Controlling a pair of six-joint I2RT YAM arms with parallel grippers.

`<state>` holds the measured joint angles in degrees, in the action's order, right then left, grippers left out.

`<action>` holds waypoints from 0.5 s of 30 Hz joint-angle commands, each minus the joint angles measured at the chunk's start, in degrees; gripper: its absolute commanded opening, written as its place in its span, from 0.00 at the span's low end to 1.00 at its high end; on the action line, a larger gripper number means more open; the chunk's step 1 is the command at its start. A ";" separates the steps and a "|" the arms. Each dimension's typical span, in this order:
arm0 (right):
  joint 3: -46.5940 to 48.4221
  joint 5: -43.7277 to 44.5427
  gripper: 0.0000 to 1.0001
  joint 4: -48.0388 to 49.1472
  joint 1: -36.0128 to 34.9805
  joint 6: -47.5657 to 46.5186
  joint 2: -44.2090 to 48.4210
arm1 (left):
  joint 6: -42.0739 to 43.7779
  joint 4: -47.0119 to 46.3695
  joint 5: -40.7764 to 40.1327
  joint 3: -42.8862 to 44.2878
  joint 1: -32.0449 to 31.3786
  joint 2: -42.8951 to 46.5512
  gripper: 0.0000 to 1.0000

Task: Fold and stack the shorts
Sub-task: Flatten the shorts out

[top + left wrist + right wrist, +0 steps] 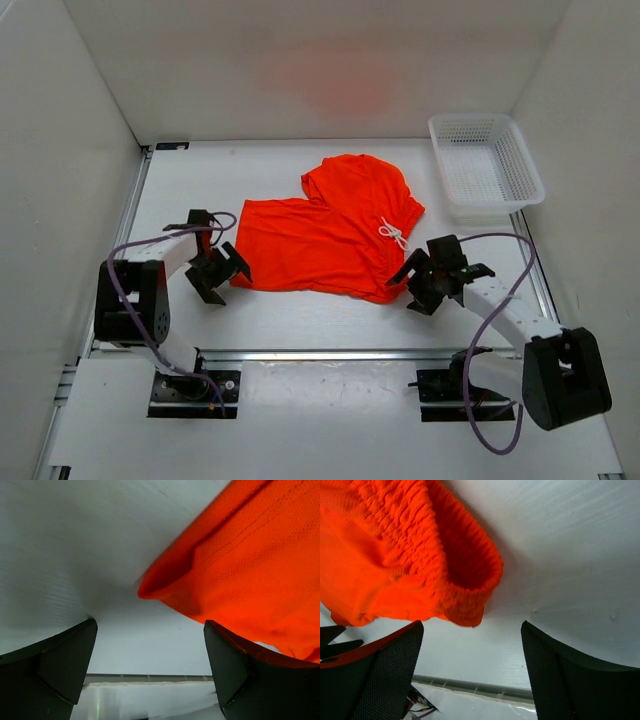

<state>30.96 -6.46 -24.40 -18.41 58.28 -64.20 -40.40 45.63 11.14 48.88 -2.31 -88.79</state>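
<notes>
The orange-red shorts [330, 230] lie spread on the white table with a white drawstring [392, 232] near their right side. My left gripper [222, 270] is open and empty, just left of the shorts' near left corner, which shows in the left wrist view [240, 565]. My right gripper [428, 280] is open and empty beside the shorts' near right corner; the ribbed elastic waistband fills the upper left of the right wrist view [405, 555], just beyond the fingertips.
A white plastic mesh basket [485, 165] stands at the back right of the table. White walls close in the table on the left, back and right. A metal rail [340, 353] runs along the near table edge.
</notes>
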 commanded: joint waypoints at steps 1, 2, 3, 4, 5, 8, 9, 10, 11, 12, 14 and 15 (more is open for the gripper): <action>1.30 0.38 0.83 6.29 0.13 0.34 -4.24 | -1.52 -4.22 -1.46 4.28 -2.08 -2.77 1.00; 1.30 0.39 0.81 6.30 0.13 -0.35 -5.22 | -1.52 -4.23 -1.47 4.90 -2.61 -5.57 0.97; 1.30 0.39 0.79 7.25 0.13 -0.36 -6.27 | -1.52 -4.75 -2.43 5.52 -2.62 -6.99 0.93; 1.30 0.39 0.77 8.74 0.66 -0.88 -7.15 | -1.52 -4.76 -2.43 6.65 -3.14 -8.22 0.84; 1.82 0.39 0.75 8.76 0.66 -0.89 -8.90 | -1.52 -4.76 -3.04 7.19 -3.14 -9.28 0.78; 3.84 2.32 0.55 9.46 0.66 -2.29 -11.81 | -1.52 -4.76 -3.58 9.11 -3.14 -11.39 0.38; 4.45 3.11 0.35 9.46 0.66 -2.30 -12.34 | -1.52 -4.76 -4.19 9.73 -3.14 -11.40 0.21; 6.37 3.99 0.25 8.85 0.66 -3.77 -12.87 | -1.52 -4.76 -4.19 10.52 -3.14 -11.40 0.10; 7.87 4.61 0.17 8.24 1.36 -4.66 -14.09 | -1.00 -4.76 -4.19 12.53 -2.62 -11.40 0.10; 9.63 5.22 0.06 8.23 1.36 -5.54 -14.89 | -0.99 -4.24 -3.58 13.94 -2.62 -11.92 0.10; 17.09 5.23 0.00 6.05 3.72 -8.87 -18.40 | -0.30 -3.01 -3.58 20.24 -1.75 -12.54 0.10; 20.33 4.45 0.00 5.43 4.35 -10.37 -19.89 | 0.23 -1.00 -3.58 23.07 -0.95 -12.54 0.10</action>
<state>42.04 -3.66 -20.01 -16.38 53.10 -81.73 -41.45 45.30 9.17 64.14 -4.71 -102.17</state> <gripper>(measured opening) 0.045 0.132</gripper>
